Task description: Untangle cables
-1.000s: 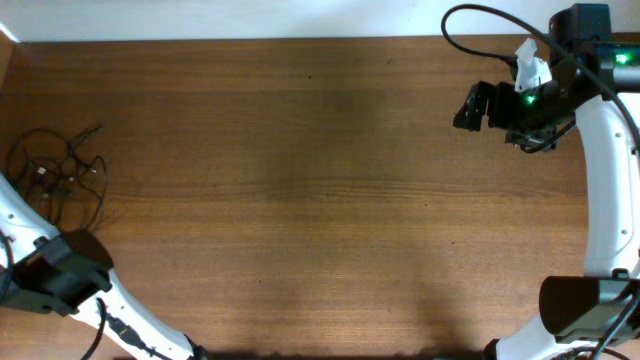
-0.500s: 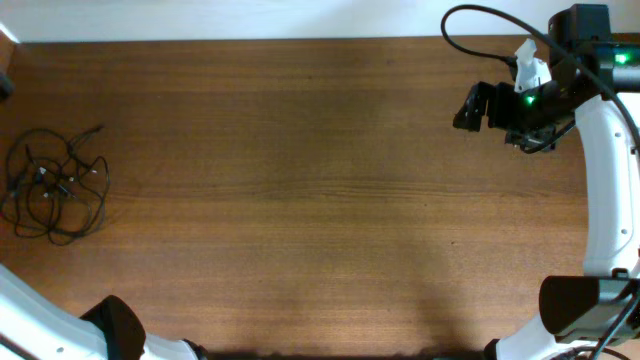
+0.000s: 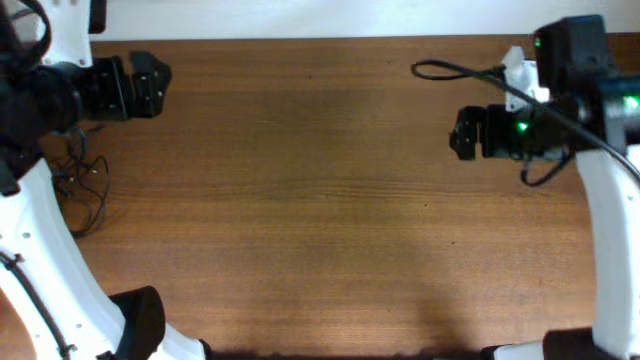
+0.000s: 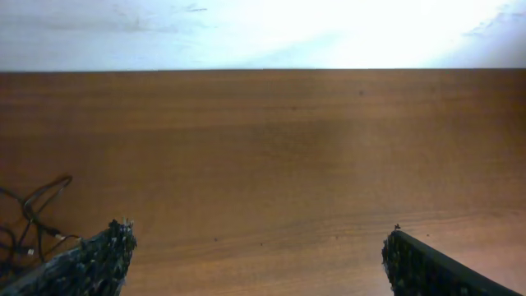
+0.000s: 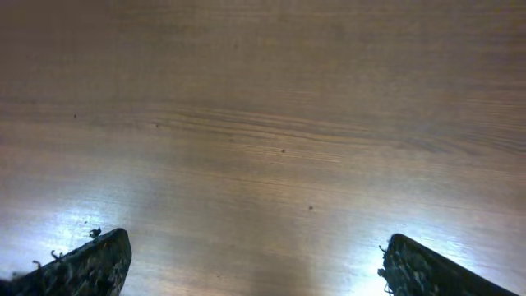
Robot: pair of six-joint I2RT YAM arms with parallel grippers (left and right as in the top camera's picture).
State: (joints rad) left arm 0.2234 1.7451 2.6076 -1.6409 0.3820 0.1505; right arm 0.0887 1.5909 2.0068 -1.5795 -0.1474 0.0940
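The cables (image 3: pixel 85 178) lie in a loose black tangle on the desk (image 3: pixel 320 200), close to its left edge and partly hidden under the white left arm (image 3: pixel 40 235). The left pincer (image 3: pixel 155 85) hovers over the desk's far left corner, just beyond the tangle, its jaws spread wide and empty. The right pincer (image 3: pixel 462 132) hangs over the desk's far right part, well apart from the cables. It is likewise released and grips nothing.

"What's the left arm (image 3: pixel 38 240) like?"
"White shell, black wrist, as is the right arm (image 3: pixel 608 230), which shows a green light (image 3: pixel 521 126) and a thick black cable (image 3: pixel 432 67) looping at ten o'clock. Pincer fingers (image 4: pixel 90 263) are dark, rough-textured."
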